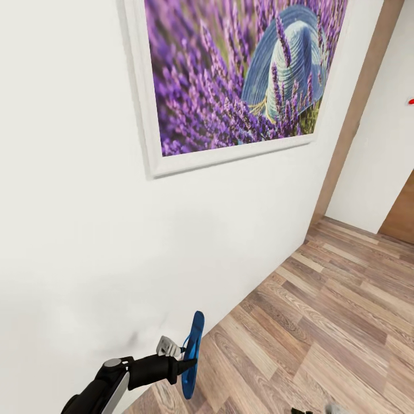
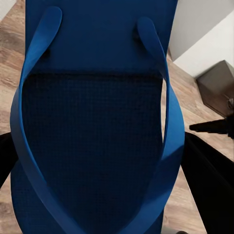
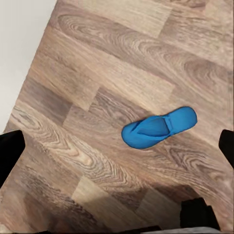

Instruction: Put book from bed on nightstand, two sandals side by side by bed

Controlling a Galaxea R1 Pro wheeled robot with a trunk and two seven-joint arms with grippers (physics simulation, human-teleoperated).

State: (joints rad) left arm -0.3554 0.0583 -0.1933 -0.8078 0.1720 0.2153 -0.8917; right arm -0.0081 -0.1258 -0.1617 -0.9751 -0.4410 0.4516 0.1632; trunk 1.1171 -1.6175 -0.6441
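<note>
My left gripper is shut on a bright blue sandal, held on edge just above the floor beside a white wall. In the left wrist view this sandal is very close, its sole and toe straps between the dark fingers. The second sandal lies flat on the plank floor, sole down, seen below my right gripper. Its fingers stand wide apart with nothing between them. The book, the bed and the nightstand are out of view.
A white wall with a framed lavender picture stands close on my left. Brown plank floor runs to the right toward a tan wood panel and a far white wall. A dark low box sits by a wall.
</note>
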